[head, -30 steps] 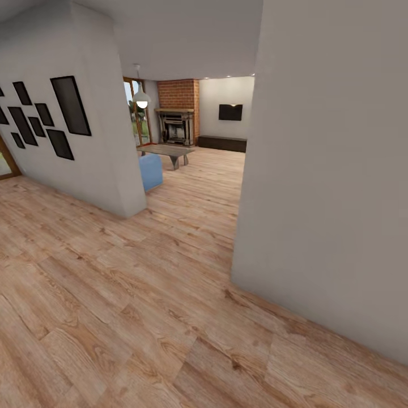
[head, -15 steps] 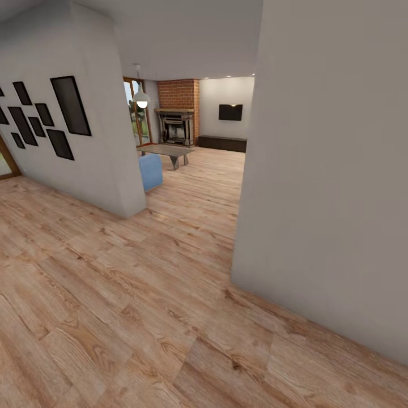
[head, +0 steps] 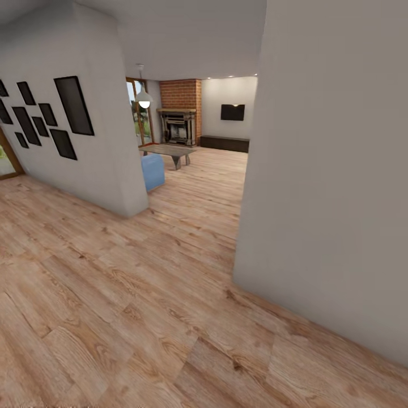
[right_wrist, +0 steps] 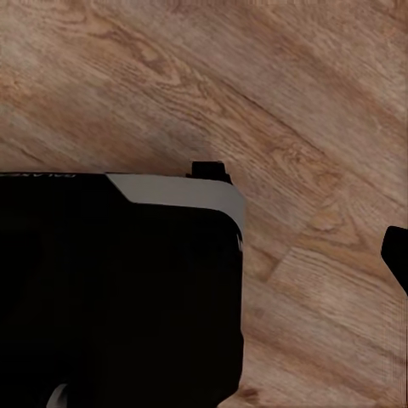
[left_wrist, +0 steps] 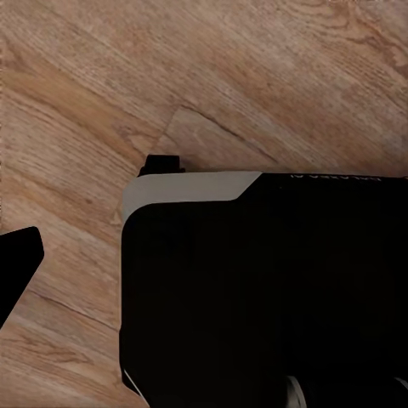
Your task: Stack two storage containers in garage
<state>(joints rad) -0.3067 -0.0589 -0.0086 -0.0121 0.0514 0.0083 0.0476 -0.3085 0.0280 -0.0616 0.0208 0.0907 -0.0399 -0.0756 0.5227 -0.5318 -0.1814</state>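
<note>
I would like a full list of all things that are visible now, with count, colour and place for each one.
wood plank floor: one, light brown, underfoot and on into the far room
walls: two, grey-white, either side of the passage
picture frames: nine in view, black, on the left wall
brick fireplace: one, red, far end
TV: one, black, far wall right of the fireplace
low cabinet: one, dark, under the TV
table: one, grey-brown, before the fireplace
sofa: one, blue, partly behind the left wall
pendant lamp: one, white, hanging
glass doors: wood-framed, far left
robot body: black with a grey edge, above the floor
</note>
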